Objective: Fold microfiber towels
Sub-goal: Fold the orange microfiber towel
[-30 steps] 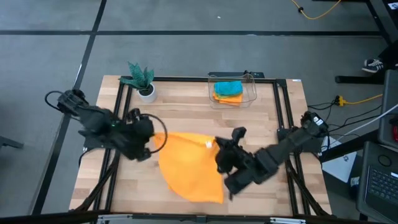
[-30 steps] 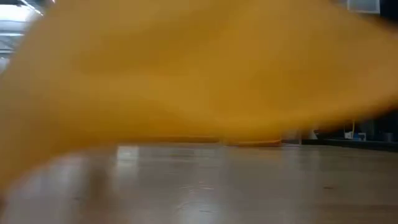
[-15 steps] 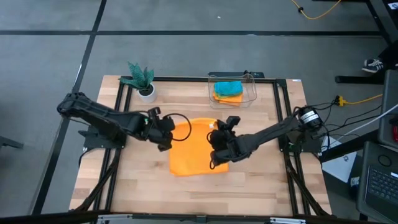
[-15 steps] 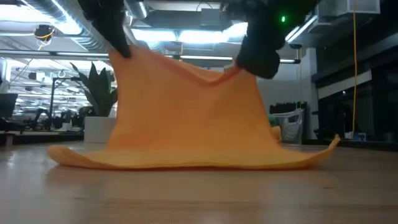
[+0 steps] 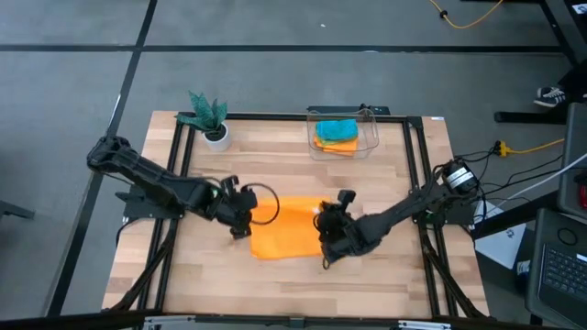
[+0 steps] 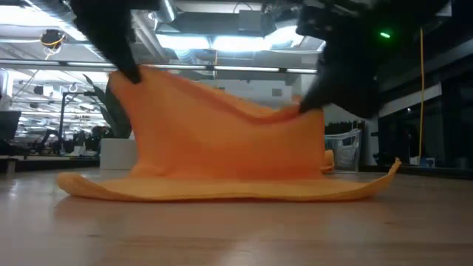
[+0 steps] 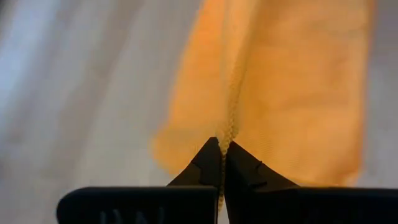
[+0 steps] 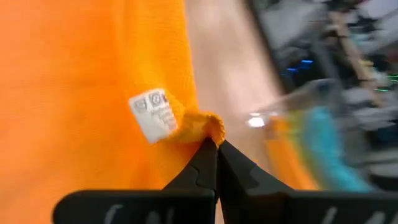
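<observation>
Now two claws hold up one orange towel.

On the middle of the table (image 5: pixel 385 275), the left gripper (image 5: pixel 240 220) pinches the left corner of the orange towel (image 5: pixel 284 234), and the right gripper (image 5: pixel 326 231) pinches its right corner by the white tag (image 8: pixel 152 115). More towels (image 5: pixel 336 134) sit in the clear bin (image 5: pixel 371 137) at the far side, right of the plant (image 5: pixel 207 115).

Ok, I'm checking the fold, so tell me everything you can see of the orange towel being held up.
The orange microfiber towel is soft, finely textured cloth with a small white label near one corner. Its lower part lies on the wooden table; its upper edge is lifted, sagging between two pinched corners. The left gripper and the right gripper each have jaws shut on a corner.
</observation>
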